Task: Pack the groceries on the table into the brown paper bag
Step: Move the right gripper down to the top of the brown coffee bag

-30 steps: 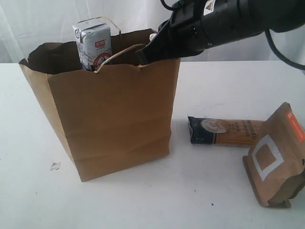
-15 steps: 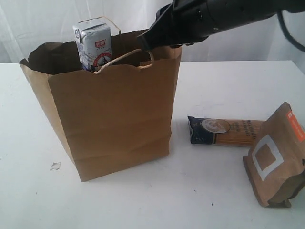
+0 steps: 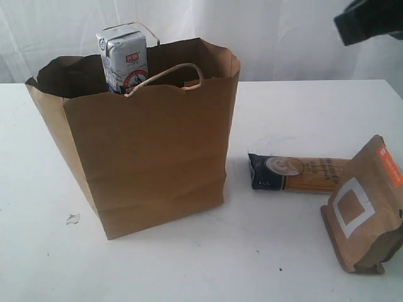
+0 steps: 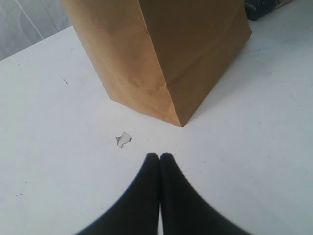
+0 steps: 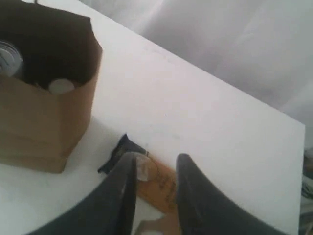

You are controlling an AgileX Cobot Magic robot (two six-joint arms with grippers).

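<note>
1. exterior view: the tall brown kraft paper bag (image 3: pixel 145 157) stands upright on the large flat white tabletop (image 3: pixel 189 270), with a small white-blue carton (image 3: pixel 124 60) poking above its rim. the dark-blue spaghetti packet (image 3: pixel 296 174) lies flat near the bag, and the brown pouch with orange label (image 3: pixel 365 204) stands just beside the packet; both are unpacked. my right arm (image 3: pixel 371 19) is high, well apart from the bag.
2. left wrist view: my left gripper (image 4: pixel 159 157) hangs low over the table near the bag's bottom corner, fingers pressed together on nothing. a small white crumb (image 4: pixel 123 139) lies ahead of them, a little to the left.
3. right wrist view: my right gripper (image 5: pixel 156 159) is raised, jaws parted and empty, above the spaghetti packet. a round white bottle cap (image 5: pixel 61 86) shows inside the bag. i judge i'm fetching the brown pouch: next i descend, straddle its narrow width and close.
</note>
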